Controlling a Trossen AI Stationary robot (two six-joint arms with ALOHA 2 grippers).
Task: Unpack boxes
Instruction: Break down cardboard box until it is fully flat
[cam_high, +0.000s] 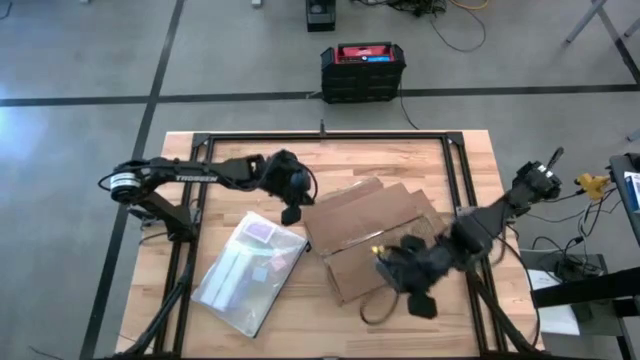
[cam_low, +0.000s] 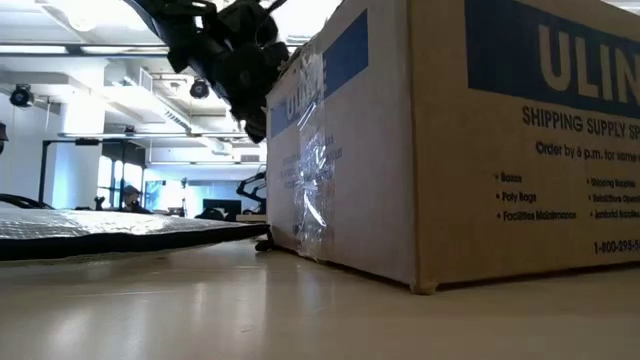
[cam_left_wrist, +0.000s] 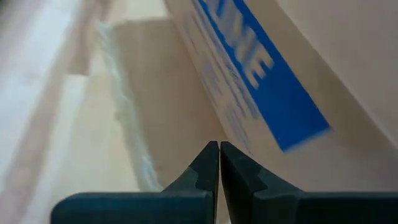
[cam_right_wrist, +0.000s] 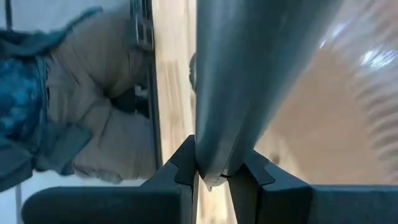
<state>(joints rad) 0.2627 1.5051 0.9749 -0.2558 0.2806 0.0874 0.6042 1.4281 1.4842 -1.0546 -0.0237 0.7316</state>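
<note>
Box (cam_high: 365, 235) between both arms' fingers

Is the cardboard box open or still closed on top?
Closed: the high view shows the cardboard box with flaps lying flat, tape across them.

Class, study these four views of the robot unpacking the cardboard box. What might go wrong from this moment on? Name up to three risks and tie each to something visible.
1. The right gripper pinches a grey tool by a narrow part; it may slip or twist.
2. The left gripper is shut, close to the box side; pushing could slide the box across the table.
3. The clear plastic bag lies beside the box; a sliding box could shove it.
</note>
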